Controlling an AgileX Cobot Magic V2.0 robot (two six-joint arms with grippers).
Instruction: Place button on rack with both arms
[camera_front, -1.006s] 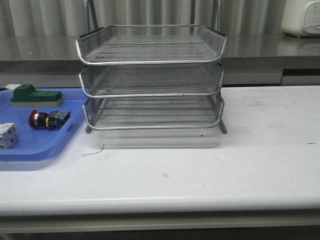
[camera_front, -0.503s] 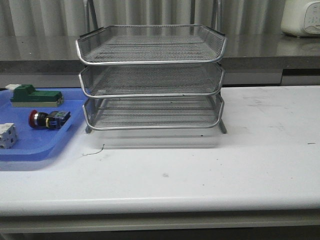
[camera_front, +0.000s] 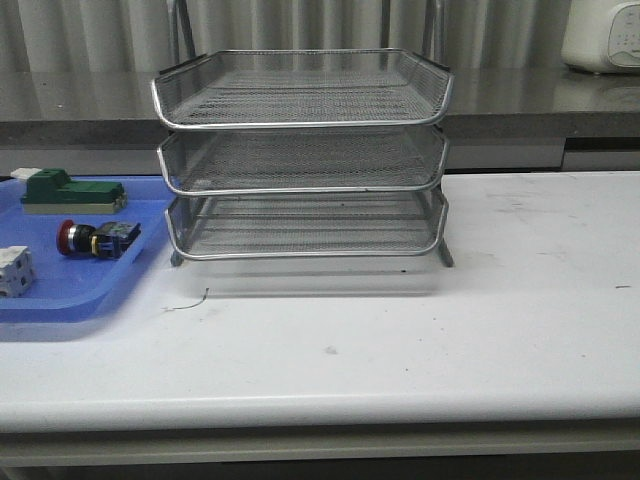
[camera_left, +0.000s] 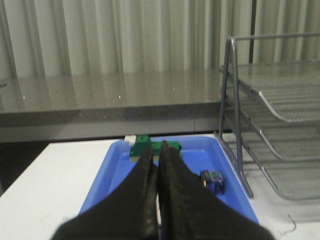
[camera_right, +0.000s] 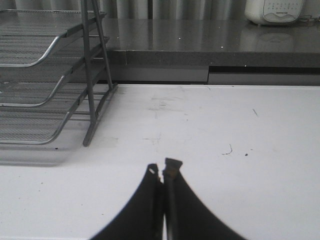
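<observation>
- We see the button (camera_front: 97, 239) lying on its side in the blue tray (camera_front: 60, 295) at the left end of the white table (camera_front: 400, 340), its red head pointing left and its black body toward the rack (camera_front: 300, 160).
- In the same tray, a green-and-white block (camera_front: 72, 191) sits behind the button, and a white block (camera_front: 14, 271) lies nearer us near the tray's middle; all 3 parts sit apart from one another.
- The rack stands on the table just right of the tray, its 3 mesh tiers stacked and holding nothing we can see.
- A thin dark scratch shows on the table in front of the rack's left corner.
- We find the left gripper (camera_left: 158, 159) above the tray with its 2 fingers pressed together and nothing between them; the button's black body (camera_left: 212, 179) shows just beside them.
- The right gripper (camera_right: 163, 172) hangs over bare table to the right of the rack, its fingertips closed against each other and gripping nothing.
- Neither arm appears in the front view.
</observation>
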